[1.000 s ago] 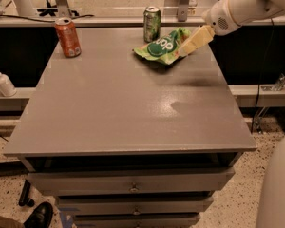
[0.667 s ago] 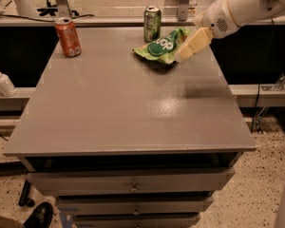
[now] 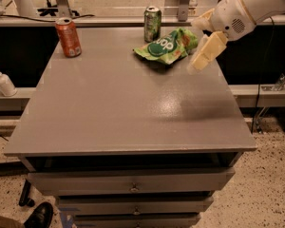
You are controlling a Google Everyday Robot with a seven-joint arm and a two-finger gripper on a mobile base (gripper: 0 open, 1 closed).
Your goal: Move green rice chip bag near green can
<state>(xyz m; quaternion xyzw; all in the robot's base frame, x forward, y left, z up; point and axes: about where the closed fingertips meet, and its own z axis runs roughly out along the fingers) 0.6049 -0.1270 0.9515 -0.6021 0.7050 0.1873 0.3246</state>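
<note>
Risk: the tool (image 3: 198, 63), wide open, hangs just beside the green rice chip bag (image 3: 165, 45) lying close by the green can (image 3: 152, 23), and a snag could drag the bag away.

White arm (image 3: 256, 4) at upper right, pincer (image 3: 198, 64) angled down-left

Gripper (image 3: 199, 58) vs. 1.0 s ago: we logged it lying across the right end of the green rice chip bag (image 3: 165, 45). It now hangs just right of the bag, lower in the camera view, above the right side of the table (image 3: 109, 113). It does not touch the bag. The bag's right end, covered before, now shows. The shadow (image 3: 206, 110) on the tabletop has slid toward the near edge.
</note>
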